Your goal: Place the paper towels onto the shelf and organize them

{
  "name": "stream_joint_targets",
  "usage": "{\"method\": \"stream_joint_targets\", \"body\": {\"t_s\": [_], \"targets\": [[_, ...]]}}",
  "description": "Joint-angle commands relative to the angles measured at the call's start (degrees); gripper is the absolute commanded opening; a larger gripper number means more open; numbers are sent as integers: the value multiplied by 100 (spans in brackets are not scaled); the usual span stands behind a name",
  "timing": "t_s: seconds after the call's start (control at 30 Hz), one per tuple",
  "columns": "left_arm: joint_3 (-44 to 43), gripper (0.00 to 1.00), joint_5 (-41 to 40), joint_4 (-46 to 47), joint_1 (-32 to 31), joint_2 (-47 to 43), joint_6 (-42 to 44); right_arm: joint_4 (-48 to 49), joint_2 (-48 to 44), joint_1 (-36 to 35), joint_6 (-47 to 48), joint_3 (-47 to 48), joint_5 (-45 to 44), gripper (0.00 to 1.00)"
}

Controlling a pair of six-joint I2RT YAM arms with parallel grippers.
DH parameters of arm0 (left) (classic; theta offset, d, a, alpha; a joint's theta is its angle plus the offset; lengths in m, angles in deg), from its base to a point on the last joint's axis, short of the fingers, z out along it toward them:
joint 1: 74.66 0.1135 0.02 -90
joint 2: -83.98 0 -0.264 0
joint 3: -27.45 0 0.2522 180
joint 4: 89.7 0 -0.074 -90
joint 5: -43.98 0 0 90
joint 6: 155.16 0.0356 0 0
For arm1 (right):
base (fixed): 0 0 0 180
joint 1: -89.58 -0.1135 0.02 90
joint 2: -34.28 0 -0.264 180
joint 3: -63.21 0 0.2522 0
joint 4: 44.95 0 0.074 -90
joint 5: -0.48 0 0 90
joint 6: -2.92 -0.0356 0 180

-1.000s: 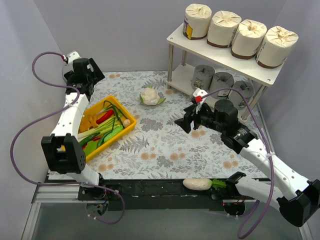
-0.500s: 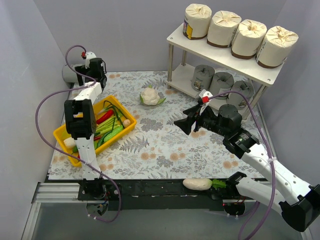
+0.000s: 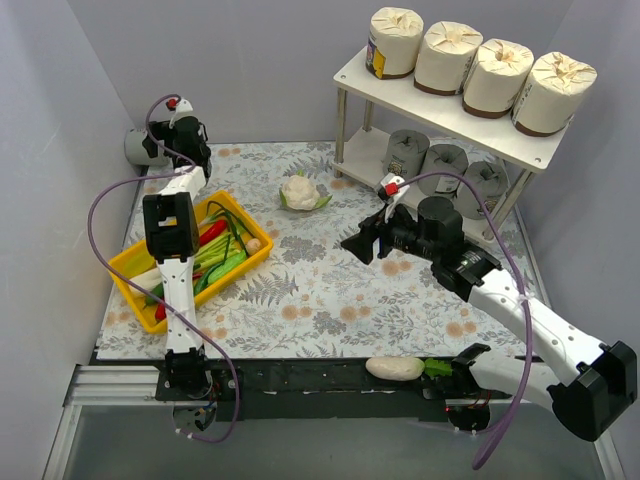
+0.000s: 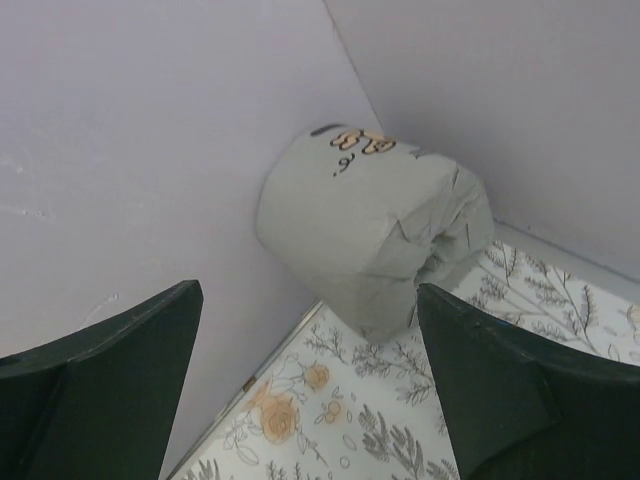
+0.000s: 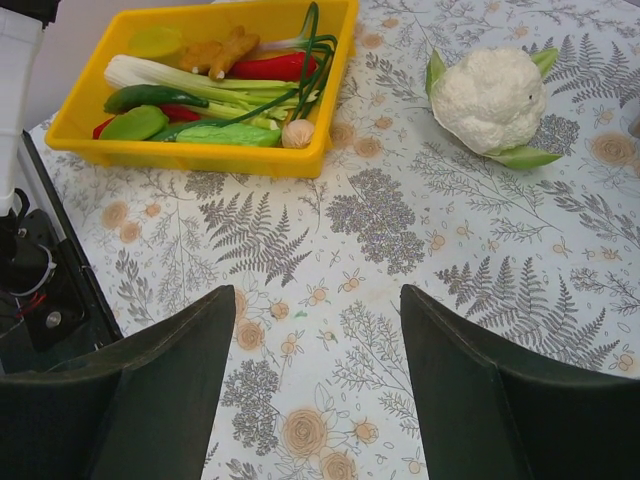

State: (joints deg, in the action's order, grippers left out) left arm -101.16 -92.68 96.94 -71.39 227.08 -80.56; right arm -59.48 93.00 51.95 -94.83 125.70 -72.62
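Note:
The shelf (image 3: pixel 400 92) stands at the back right. Four cream paper towels (image 3: pixel 448 57) sit in a row on its top board, and three grey ones (image 3: pixel 443 165) on the lower board. A fourth grey roll (image 3: pixel 135 147) lies on its side in the far left corner against the wall; it also shows in the left wrist view (image 4: pixel 370 235). My left gripper (image 3: pixel 162 146) (image 4: pixel 308 300) is open and empty, just short of this roll and not touching it. My right gripper (image 3: pixel 362 243) (image 5: pixel 318 300) is open and empty above the table's middle.
A yellow tray (image 3: pixel 255 262) (image 5: pixel 200 160) of vegetables lies at the left. A cauliflower (image 3: pixel 300 192) (image 5: pixel 492 97) sits near the back centre. A long white radish (image 3: pixel 393 368) lies at the near edge. Walls close in the left corner.
My left arm has swung to the far left corner, bringing its open gripper up to the grey roll. My right gripper has shifted slightly left, still open.

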Motion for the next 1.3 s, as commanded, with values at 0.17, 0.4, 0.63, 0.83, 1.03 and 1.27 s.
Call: {"method": "stream_joint_targets", "body": {"t_s": [0.17, 0.4, 0.63, 0.83, 1.03, 1.27], "targets": [[-1048, 89, 33, 921, 86, 841, 669, -458, 509, -43, 142, 892, -38, 74], [-1285, 89, 16, 1282, 209, 1245, 1012, -713, 781, -69, 265, 1174, -178, 74], [-1549, 83, 78, 1598, 341, 1606, 1329, -1231, 1089, -87, 388, 1499, -355, 75], [-1655, 78, 165, 1432, 473, 1764, 1049, -1530, 1335, -104, 371, 2008, -416, 74], [-1743, 69, 429, 1238, 622, 1887, 740, -1741, 1537, -280, 379, 2315, -583, 74], [-1121, 54, 508, 1553, 535, 1642, 678, -2128, 1827, -447, 564, 2844, -821, 74]]}}
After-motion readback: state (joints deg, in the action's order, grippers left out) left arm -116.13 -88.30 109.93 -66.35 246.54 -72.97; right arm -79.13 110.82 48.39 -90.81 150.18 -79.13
